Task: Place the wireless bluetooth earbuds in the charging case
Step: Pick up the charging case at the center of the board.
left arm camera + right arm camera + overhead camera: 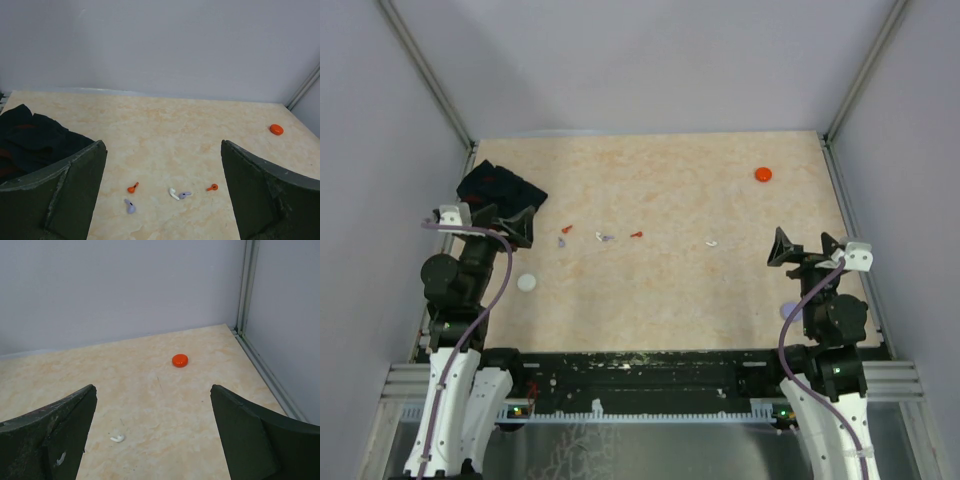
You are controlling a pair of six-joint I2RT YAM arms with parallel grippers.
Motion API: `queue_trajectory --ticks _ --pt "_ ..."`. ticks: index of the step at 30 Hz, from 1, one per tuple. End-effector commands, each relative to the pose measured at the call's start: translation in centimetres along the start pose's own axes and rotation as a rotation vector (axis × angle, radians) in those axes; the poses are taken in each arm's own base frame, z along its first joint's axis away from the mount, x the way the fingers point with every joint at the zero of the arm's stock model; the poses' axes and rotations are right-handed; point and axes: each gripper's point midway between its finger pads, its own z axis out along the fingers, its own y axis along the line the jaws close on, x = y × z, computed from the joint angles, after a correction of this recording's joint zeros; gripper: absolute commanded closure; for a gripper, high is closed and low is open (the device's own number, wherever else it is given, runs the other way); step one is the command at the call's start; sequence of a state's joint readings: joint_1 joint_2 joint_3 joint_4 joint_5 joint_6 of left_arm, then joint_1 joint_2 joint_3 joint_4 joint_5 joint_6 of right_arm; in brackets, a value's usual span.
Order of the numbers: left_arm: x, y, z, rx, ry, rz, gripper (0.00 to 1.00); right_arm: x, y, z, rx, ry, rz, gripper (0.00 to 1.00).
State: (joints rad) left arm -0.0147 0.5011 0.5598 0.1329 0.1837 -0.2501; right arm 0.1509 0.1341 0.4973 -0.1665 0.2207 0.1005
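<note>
**Both pincers wide open, earbuds loose across the middle**

My left pincer (505,225) is spread as wide as it goes and holds nothing. It hangs beside the black cloth (498,187) at the far left of the surface (670,300). A white disc (526,283) lies flat near that arm.

The earbuds lie in a loose row across the middle, none in any container. From the left:
- The purple earbud (130,206) has its stem slanting away to the left.
- The red earbud (132,188) has its stem slanting away to the right.
- The white earbud (173,193) lies diagonally, just beside a second purple earbud (185,194) whose stem runs right.
- The second red earbud (212,188) has its stem pointing left.
- A lone white earbud (117,438) lies apart, further right.

An orange disc (180,360) sits flat near the far right corner. My right pincer (807,250) is also fully spread and empty.
</note>
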Motion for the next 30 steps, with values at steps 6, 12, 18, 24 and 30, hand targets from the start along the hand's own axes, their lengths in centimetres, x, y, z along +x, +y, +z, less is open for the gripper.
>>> queue_trajectory --ticks 6,12,18,24,30 --pt "1.6 1.6 -0.1 -0.087 0.074 -0.044 0.0 -1.2 0.3 0.1 -0.008 -0.041 0.021 0.04" --pt "6.1 2.6 -0.2 -0.189 0.295 -0.196 0.0 -1.2 1.0 -0.1 -0.04 -0.047 0.033 0.04" --pt "11.4 4.6 -1.5 -0.382 0.524 -0.336 0.0 -1.3 2.2 -0.5 -0.098 -0.051 0.051 0.04" --pt "12.8 6.4 -3.1 -0.558 0.626 -0.365 0.0 -1.3 3.2 -0.9 -0.147 -0.058 0.067 0.04" --pt "16.0 6.7 -4.5 -0.616 0.845 -0.359 0.0 -1.5 4.0 -1.3 -0.191 -0.072 0.079 0.04"
